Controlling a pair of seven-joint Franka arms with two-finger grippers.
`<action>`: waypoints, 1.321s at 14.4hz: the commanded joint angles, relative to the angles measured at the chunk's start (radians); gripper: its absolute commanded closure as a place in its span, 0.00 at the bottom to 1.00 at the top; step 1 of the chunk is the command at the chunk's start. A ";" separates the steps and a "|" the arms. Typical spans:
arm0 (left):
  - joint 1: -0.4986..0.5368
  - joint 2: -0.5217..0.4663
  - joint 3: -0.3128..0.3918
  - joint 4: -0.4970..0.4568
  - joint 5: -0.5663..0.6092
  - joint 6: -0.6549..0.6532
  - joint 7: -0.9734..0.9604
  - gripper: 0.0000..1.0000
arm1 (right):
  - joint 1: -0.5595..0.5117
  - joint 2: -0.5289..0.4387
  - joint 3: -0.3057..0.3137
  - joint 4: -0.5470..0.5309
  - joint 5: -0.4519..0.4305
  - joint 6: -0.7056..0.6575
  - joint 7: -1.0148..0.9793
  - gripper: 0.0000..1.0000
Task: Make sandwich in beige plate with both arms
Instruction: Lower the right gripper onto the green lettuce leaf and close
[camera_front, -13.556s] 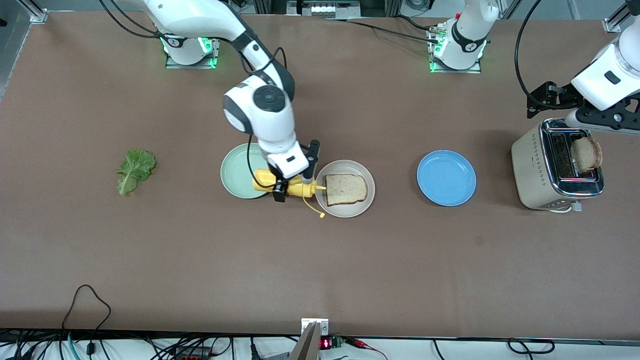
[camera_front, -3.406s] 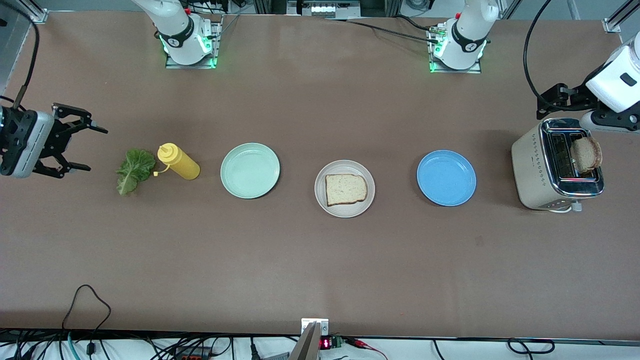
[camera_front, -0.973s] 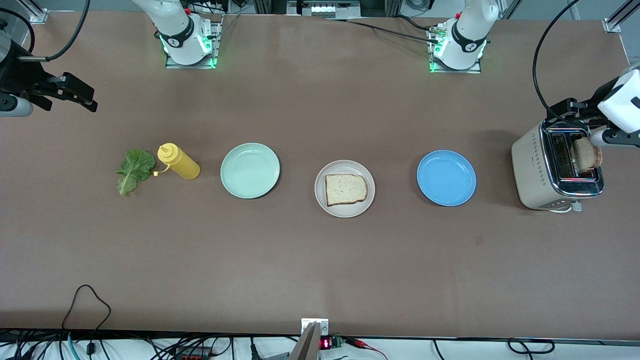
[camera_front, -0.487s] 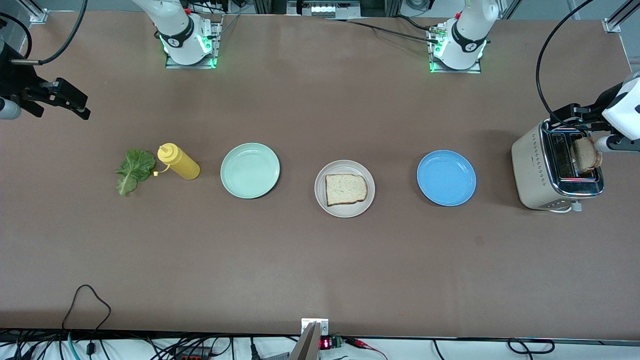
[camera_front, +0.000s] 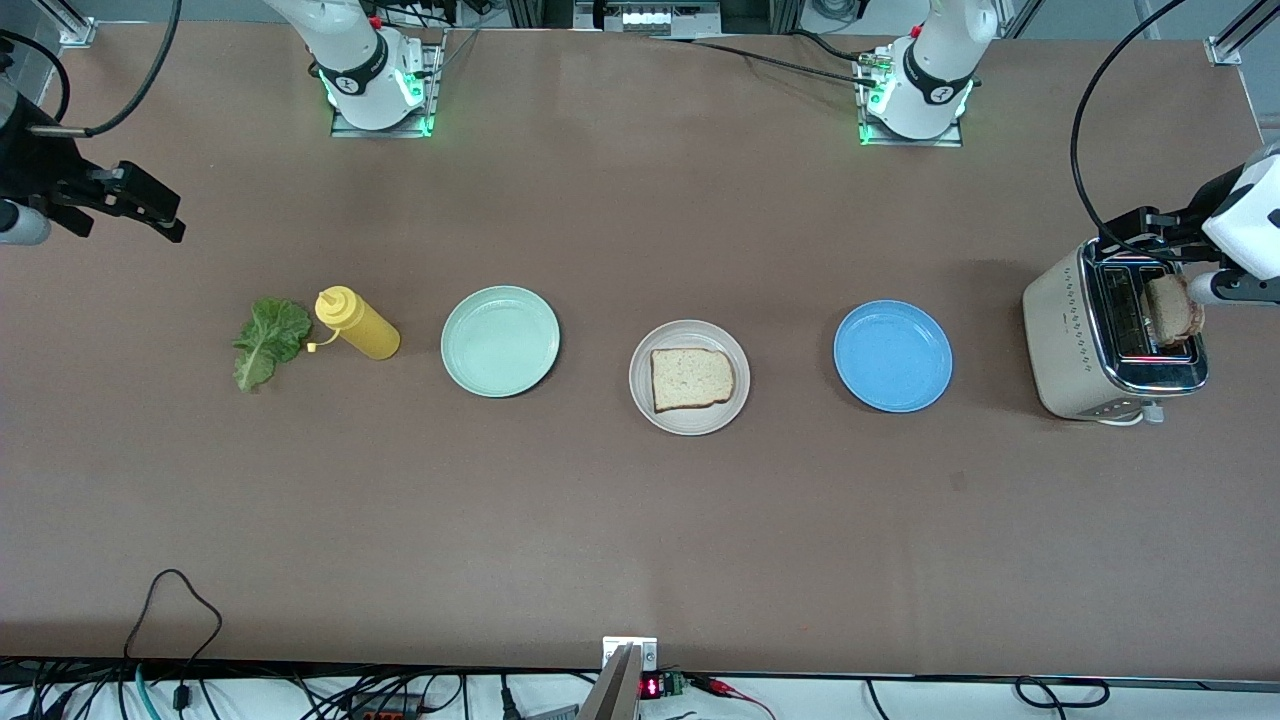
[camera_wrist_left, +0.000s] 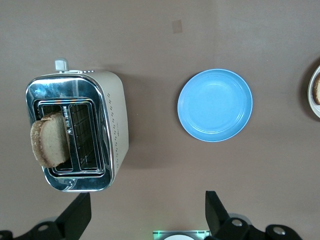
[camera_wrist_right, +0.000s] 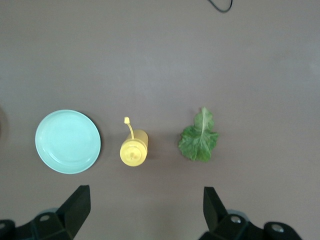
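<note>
The beige plate (camera_front: 643, 384) sits mid-table with one toast slice (camera_front: 692, 379) lying on it. A second toast slice (camera_front: 1172, 310) stands in a slot of the toaster (camera_front: 1070, 330) at the left arm's end of the table; the left wrist view shows both the slice (camera_wrist_left: 49, 140) and the toaster (camera_wrist_left: 112, 130). A lettuce leaf (camera_front: 270, 341) lies on the table at the right arm's end and also shows in the right wrist view (camera_wrist_right: 199, 140). My left gripper (camera_front: 1150, 225) (camera_wrist_left: 146, 200) is open and empty, over the table just beside the toaster. My right gripper (camera_front: 150, 205) (camera_wrist_right: 146, 195) is open and empty, high over the table near the lettuce.
A yellow squeeze bottle (camera_front: 358, 323) stands beside the lettuce. A mint-green plate (camera_front: 500, 341) and a blue plate (camera_front: 893, 356) flank the beige plate, both bare. Cables lie along the table edge nearest the front camera.
The right gripper earlier held the yellow bottle over the beige plate; the bottle now stands by the lettuce. In the last second the left gripper held still by the toaster and the right gripper shifted slightly.
</note>
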 joint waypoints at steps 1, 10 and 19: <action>0.005 0.004 -0.008 0.022 -0.011 -0.017 0.006 0.00 | -0.043 0.022 0.002 -0.074 -0.016 0.035 -0.028 0.00; 0.005 0.004 -0.010 0.022 -0.012 -0.043 0.006 0.00 | -0.054 0.179 -0.135 -0.346 -0.067 0.475 -0.154 0.00; 0.003 0.004 -0.010 0.022 -0.014 -0.041 0.003 0.00 | -0.058 0.467 -0.181 -0.369 -0.070 0.778 -0.174 0.00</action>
